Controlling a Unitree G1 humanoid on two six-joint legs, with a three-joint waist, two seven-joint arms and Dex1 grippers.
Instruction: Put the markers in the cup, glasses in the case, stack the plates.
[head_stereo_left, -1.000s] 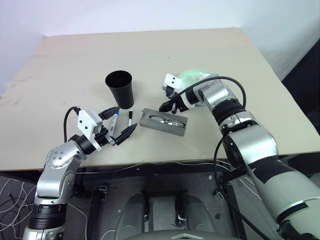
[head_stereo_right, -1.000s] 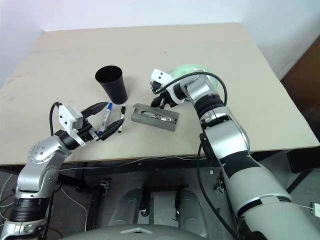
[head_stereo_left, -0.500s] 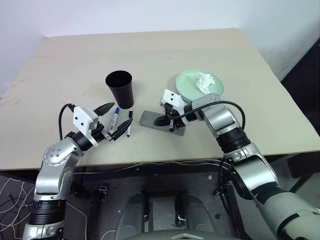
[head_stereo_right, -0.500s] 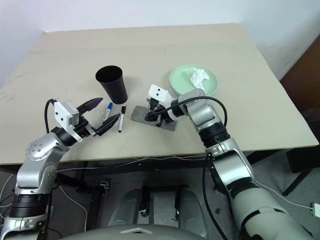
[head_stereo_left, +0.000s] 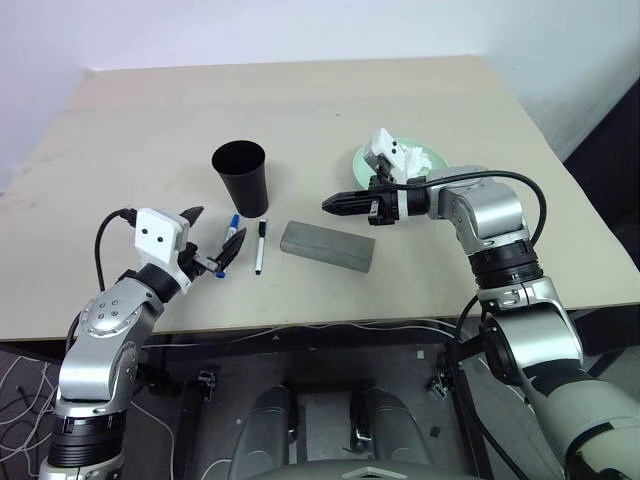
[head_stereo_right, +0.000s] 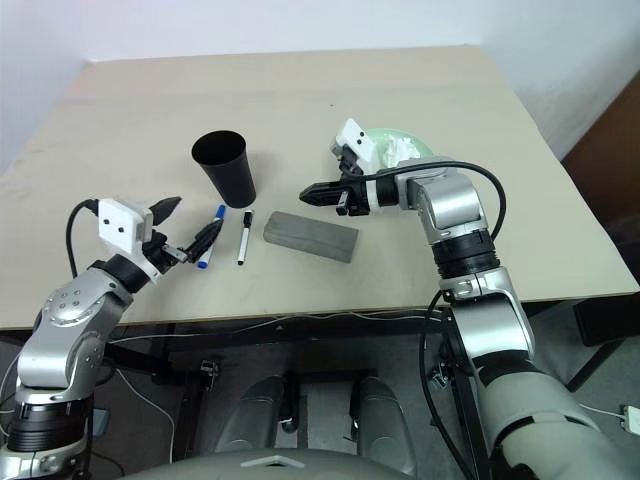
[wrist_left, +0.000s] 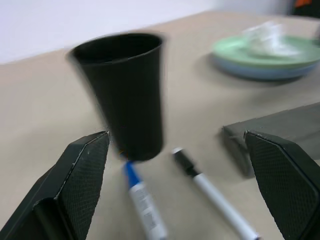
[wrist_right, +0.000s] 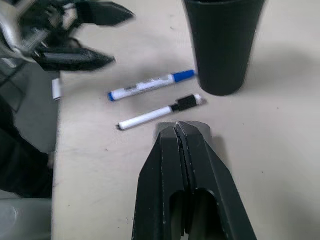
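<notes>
We see a big, flat beige table (head_stereo_left: 300, 110) with a plain white wall behind it. A tall black plastic cup (head_stereo_left: 240, 177) stands upright on the table, and we cannot tell if anything is inside it. The long grey felt-like case (head_stereo_left: 327, 246) lies shut on the table, a little to the right of the cup. Farther right sits a round pale green plate (head_stereo_right: 385, 135) on top of a round light blue plate (wrist_left: 260, 71), with a crumpled white tissue (head_stereo_left: 418, 157) lying on the green one.

Two slim white markers lie side by side on the table, in front of the cup and to the left of the case. The blue-capped marker (wrist_right: 150, 85) has its cap almost touching the foot of the cup. The black-capped marker (wrist_right: 159, 112) lies just beside it.

Our left hand (head_stereo_left: 208, 240) is wide open and holds nothing; it hangs just beside the blue-capped marker. Our right hand (head_stereo_left: 337, 204) is pressed tight shut with nothing in it, up above the case.
</notes>
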